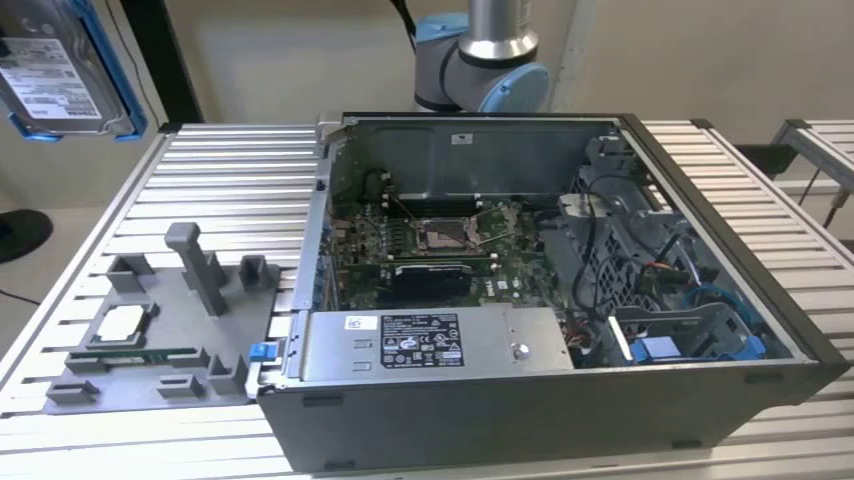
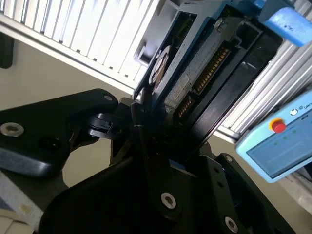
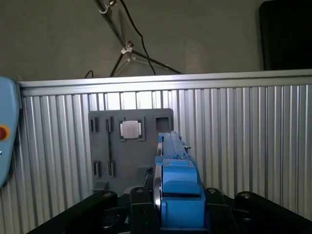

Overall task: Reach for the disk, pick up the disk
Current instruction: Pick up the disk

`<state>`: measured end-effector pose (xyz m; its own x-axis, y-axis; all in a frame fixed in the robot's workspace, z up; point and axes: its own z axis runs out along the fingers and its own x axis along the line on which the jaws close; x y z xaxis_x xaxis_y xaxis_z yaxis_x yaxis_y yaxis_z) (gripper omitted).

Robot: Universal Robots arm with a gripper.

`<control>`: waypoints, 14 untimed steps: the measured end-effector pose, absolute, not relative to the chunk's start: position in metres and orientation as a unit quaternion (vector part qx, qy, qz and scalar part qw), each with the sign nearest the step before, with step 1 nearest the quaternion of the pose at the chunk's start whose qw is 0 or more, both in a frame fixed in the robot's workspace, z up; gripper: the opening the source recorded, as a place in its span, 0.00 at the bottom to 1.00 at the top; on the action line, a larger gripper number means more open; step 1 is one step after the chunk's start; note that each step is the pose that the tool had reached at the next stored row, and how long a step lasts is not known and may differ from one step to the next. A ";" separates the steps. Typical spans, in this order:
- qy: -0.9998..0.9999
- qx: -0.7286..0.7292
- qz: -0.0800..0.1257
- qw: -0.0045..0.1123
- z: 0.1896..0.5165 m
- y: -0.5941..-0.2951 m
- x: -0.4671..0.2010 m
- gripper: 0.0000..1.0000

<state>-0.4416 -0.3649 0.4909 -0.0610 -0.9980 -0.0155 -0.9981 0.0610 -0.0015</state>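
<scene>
Gripper: in the first wrist view the gripper (image 3: 178, 207) is drawn in narrow on the disk, with a black finger (image 3: 140, 207) on each side of it
Disk, first wrist view: the disk (image 3: 171, 161) is seen edge-on between the fingers, its bright blue bracket facing the camera and its thin metal edge running away from it
Disk, second wrist view: the disk (image 2: 195, 73) shows its underside, with a circuit board and a row of connector pins, framed in blue and rising out of the black gripper body
Disk, exterior view: the disk (image 1: 60, 70) hangs in the air at the far corner on the exterior view's left, white label showing, clear of the table
Tray: a grey tray (image 3: 129, 146) with shaped recesses lies flat on the table beyond the disk
Chip: a small square silver chip (image 3: 130, 129) sits in one recess of the tray
Table: a slatted aluminium table (image 1: 227, 180) carries the tray and the computer case
Computer case: an open computer case (image 1: 534, 420) lies beside the tray on the exterior view's right, its motherboard (image 1: 427, 240) exposed
Grey box: a grey box (image 1: 427, 345) with a black-and-white sticker sits inside the case along its near wall
Arm base: the arm base (image 1: 481, 60), grey and blue, stands behind the case
</scene>
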 end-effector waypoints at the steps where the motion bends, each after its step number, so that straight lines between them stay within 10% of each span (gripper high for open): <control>1: 0.728 -0.685 0.005 0.006 0.491 -0.365 -0.441 0.00; 14: 0.728 -0.685 0.005 0.006 0.491 -0.365 -0.418 0.00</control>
<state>-0.4182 -0.3649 0.4910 -0.0610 -0.9980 -0.0154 -0.9981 0.0610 -0.0008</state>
